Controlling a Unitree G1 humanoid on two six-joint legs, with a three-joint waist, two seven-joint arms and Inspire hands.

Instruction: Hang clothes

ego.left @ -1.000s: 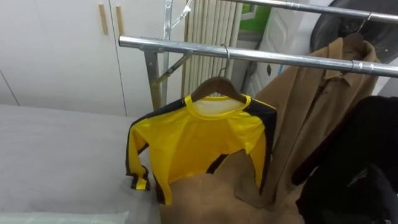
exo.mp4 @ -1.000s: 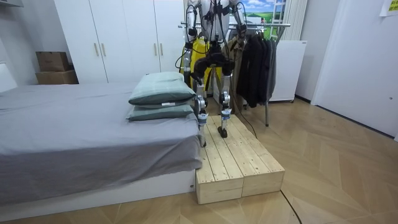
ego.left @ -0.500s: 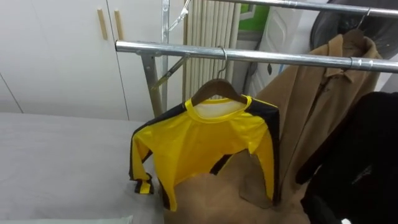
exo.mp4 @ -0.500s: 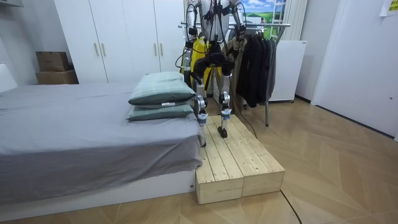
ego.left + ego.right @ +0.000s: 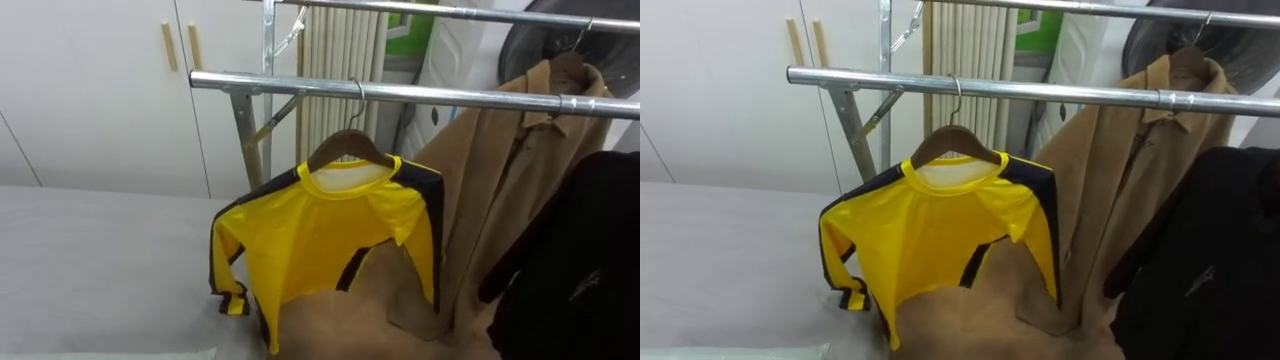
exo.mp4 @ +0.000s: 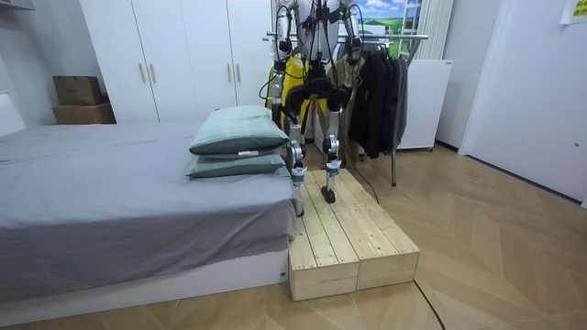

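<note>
Fingers on both hands are beyond what I can read: in the room view the left hand [image 6: 272,94] and right hand [image 6: 345,66] are, as far as I can make out, small dark shapes at the robot's sides, so I cannot tell whether they are apart or curled.

From the head camera I see the yellow shirt [image 5: 320,230] on a wooden hanger [image 5: 345,145], its hook over the front rail [image 5: 450,95] of the rack, the nearer of 2 rails. The shirt's edge on my right overlaps a tan coat [image 5: 500,180] hanging beside it. A black garment [image 5: 580,260] fills the far right edge. The shirt's other sleeve hangs just beside the rack's upright post [image 5: 245,140], above the edge of the grey bed [image 5: 90,250]. A white wardrobe [image 5: 100,90] stands behind.

In the room view the robot stands on a wooden platform [image 6: 353,243] set against the bed, facing the rack. 2 pillows [image 6: 240,142] sit at the bed's far right corner beside its legs. Bare wooden floor [image 6: 495,238] lies open on the room view's right.
</note>
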